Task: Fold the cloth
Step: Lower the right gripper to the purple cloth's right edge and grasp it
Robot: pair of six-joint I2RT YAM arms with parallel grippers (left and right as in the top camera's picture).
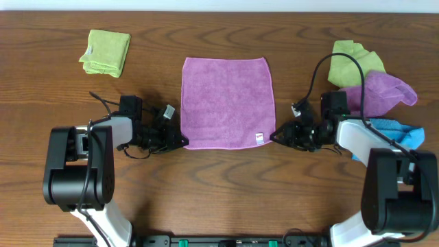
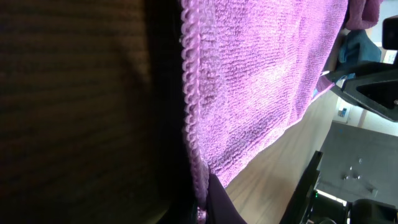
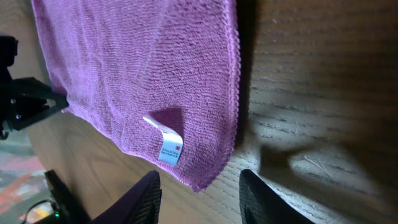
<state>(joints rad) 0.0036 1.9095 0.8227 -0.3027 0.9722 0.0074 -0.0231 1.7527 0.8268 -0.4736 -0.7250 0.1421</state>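
Wood table (image 1: 219, 192): cloth (image 1: 226, 103) flat, L jaws pinch 1 corner, R jaws apart by tag (image 3: 166, 144)

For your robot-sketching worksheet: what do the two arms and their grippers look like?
The left arm and right arm match: bulky black housings, white links, thin black looping cables. The left gripper and right gripper are black and tapered.

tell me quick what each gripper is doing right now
left gripper: closed on a corner of the cloth.
right gripper: open at the cloth's other near corner, holding nothing.
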